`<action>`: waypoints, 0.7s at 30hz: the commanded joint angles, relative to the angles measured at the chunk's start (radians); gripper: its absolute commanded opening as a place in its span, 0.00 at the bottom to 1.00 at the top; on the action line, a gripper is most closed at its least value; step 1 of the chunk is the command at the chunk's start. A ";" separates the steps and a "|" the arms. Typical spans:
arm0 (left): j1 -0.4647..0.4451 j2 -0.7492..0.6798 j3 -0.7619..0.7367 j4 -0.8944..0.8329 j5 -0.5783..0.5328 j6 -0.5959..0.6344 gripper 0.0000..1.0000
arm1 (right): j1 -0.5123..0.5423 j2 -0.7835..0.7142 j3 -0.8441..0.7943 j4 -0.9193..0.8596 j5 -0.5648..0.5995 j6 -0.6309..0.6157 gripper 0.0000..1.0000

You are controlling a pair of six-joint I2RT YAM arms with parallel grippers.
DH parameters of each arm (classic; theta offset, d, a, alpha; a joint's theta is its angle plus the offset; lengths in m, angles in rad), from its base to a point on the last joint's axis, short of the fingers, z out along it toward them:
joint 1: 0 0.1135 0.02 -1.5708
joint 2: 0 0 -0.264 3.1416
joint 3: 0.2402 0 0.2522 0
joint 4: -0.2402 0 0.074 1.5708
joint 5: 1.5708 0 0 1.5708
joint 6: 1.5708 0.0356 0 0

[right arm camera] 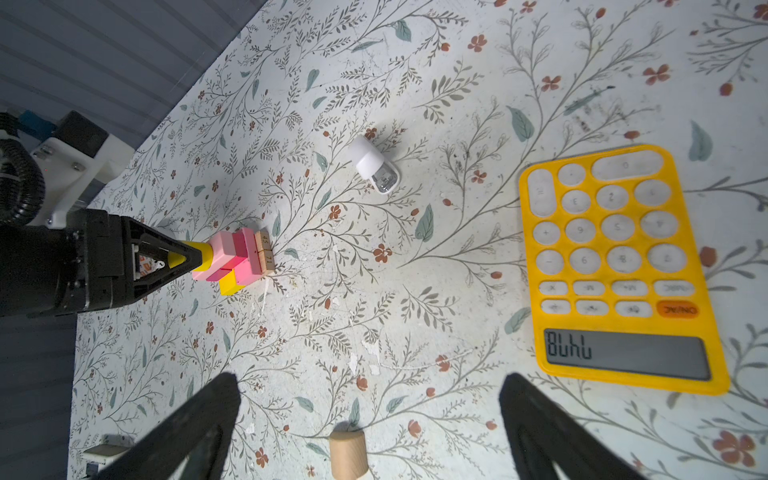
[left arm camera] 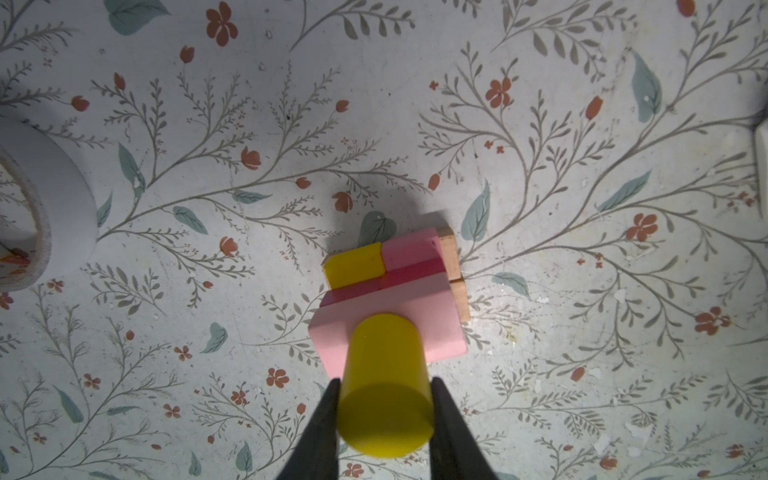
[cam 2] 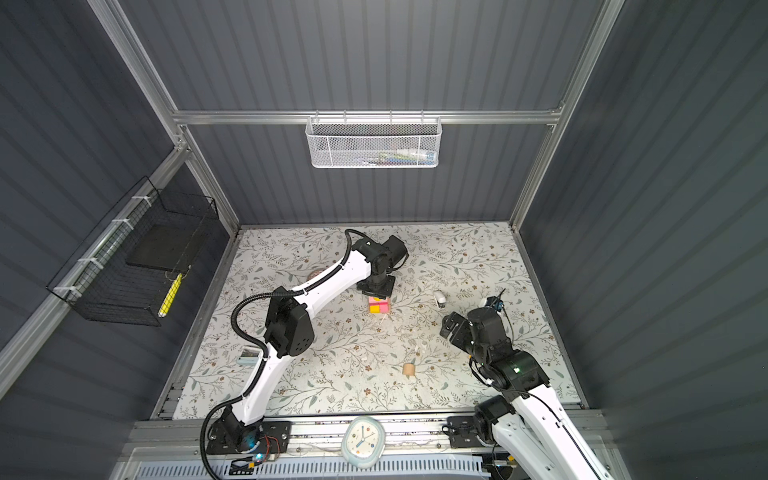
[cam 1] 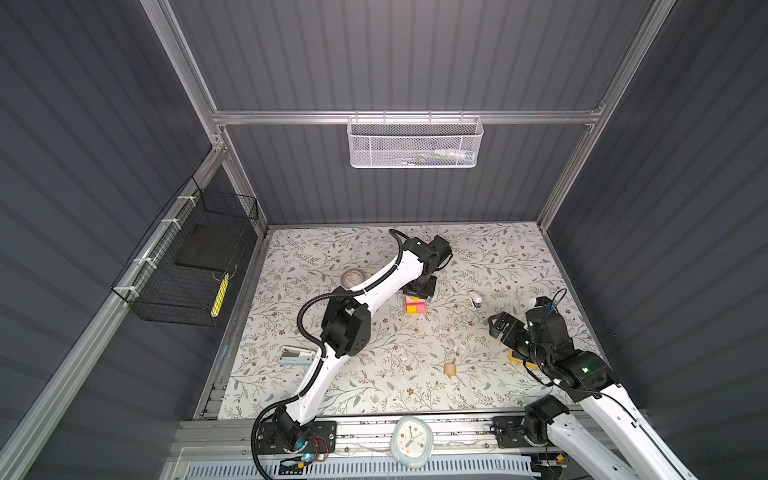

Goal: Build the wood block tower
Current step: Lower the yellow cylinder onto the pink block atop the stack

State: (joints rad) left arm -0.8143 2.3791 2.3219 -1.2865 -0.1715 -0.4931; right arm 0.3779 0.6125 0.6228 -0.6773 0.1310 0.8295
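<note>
Over the mid-table tower (left arm camera: 415, 257) of pink, yellow and tan blocks, my left gripper (left arm camera: 385, 381) clenched a yellow cylinder (left arm camera: 384, 419) resting on the top pink bar (left arm camera: 436, 324), while my right gripper (right arm camera: 370, 378) hung wide open near a loose tan cylinder (right arm camera: 348, 455).

In both top views the tower (cam 1: 415, 306) (cam 2: 380, 307) stands near the mat's (cam 1: 374, 395) middle. On it stands the top cylinder (left arm camera: 382, 370), between the left gripper's (left arm camera: 385, 381) jaws. From the tower, the tape (cam 1: 353, 276) lies at 10 o'clock, the stapler (cam 1: 476, 298) at 3, the calculator (cam 1: 516, 356) (right arm camera: 619, 266) at 4, partly under the right arm, and the loose cylinder (cam 1: 449, 369) at 5. The right gripper (cam 1: 495, 325) (right arm camera: 370, 376) hangs between stapler and calculator.
</note>
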 commanded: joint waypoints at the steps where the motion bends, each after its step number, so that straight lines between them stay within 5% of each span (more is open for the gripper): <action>1: 0.008 0.022 0.021 -0.017 0.007 -0.016 0.22 | -0.004 -0.002 -0.004 0.002 0.014 -0.009 0.99; 12: 0.012 0.018 0.022 -0.015 0.006 -0.022 0.39 | -0.004 -0.006 -0.004 -0.004 0.014 -0.007 0.99; 21: 0.012 0.018 0.022 -0.005 0.009 -0.026 0.40 | -0.004 -0.011 -0.003 -0.009 0.017 -0.007 0.99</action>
State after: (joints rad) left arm -0.8078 2.3810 2.3219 -1.2861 -0.1715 -0.5076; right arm 0.3779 0.6098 0.6228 -0.6773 0.1314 0.8295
